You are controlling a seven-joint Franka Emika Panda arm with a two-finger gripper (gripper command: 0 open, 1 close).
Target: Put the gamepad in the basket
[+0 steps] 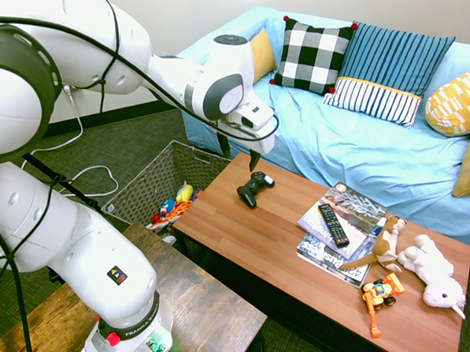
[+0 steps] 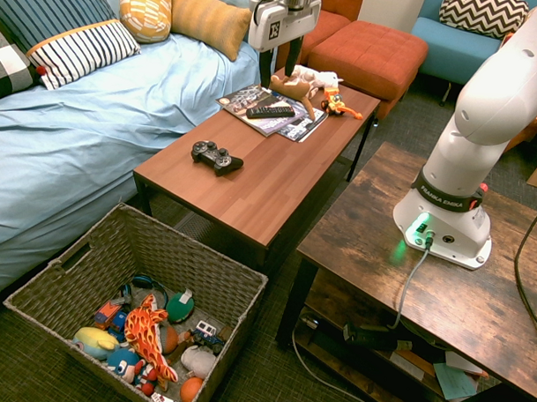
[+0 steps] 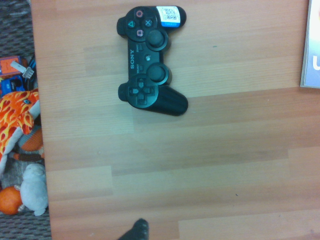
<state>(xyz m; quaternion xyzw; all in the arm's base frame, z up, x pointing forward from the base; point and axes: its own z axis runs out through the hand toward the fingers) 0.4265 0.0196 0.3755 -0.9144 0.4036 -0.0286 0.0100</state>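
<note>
Gamepad (image 1: 254, 187): glossy black, two-handled, white sticker on one grip, flat on smooth wood-grain coffee table (image 1: 254, 246), near the end beside the woven wicker basket (image 2: 117, 249). Gripper (image 2: 281, 59) hovers above, fingers parted, holding nothing.

We see a black gamepad (image 3: 148, 63) with a white-and-blue sticker on one handle, lying on a reddish-brown wood-grain desk (image 1: 254, 238). The basket (image 2: 117, 249) is grey-brown woven wicker, holding orange, blue, green and yellow toys. The sofa (image 1: 376, 157) is covered in light blue, with a black-and-white checked cushion (image 1: 314, 55) and a blue striped cushion (image 1: 387, 69). The remote (image 1: 333, 224) is black.
</note>
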